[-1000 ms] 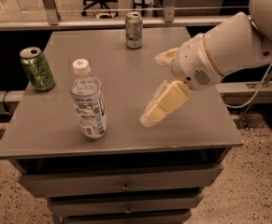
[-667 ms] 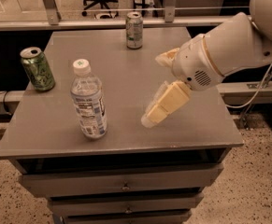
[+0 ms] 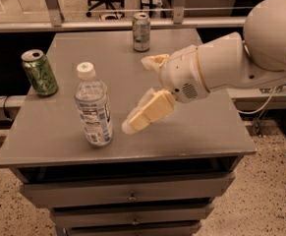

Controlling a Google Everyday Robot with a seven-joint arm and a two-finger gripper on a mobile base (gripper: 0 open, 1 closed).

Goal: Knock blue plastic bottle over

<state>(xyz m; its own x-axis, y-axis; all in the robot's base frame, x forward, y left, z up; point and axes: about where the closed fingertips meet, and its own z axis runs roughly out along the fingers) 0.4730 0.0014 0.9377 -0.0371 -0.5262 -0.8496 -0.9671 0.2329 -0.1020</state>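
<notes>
While the blue plastic bottle (image 3: 93,109) stands upright near the front left of the grey table (image 3: 201,132), white cap on, the gripper (image 3: 136,94) hangs just to its right, low over the tabletop. Its two pale fingers are spread wide apart with nothing between them. The lower finger (image 3: 150,112) slants down towards the bottle's base, its tip close beside the label but, as far as this angle lets me judge, not touching it. The upper finger (image 3: 156,61) points left, farther back over the table. The white arm (image 3: 221,63) reaches in from the right side. A green soda can (image 3: 39,73) stands at the table's left edge, behind the bottle and well apart from it. A pale silver-green can (image 3: 141,32) stands upright near the middle of the back edge. Under the tabletop sits a stack of grey drawers (image 3: 128,193).
</notes>
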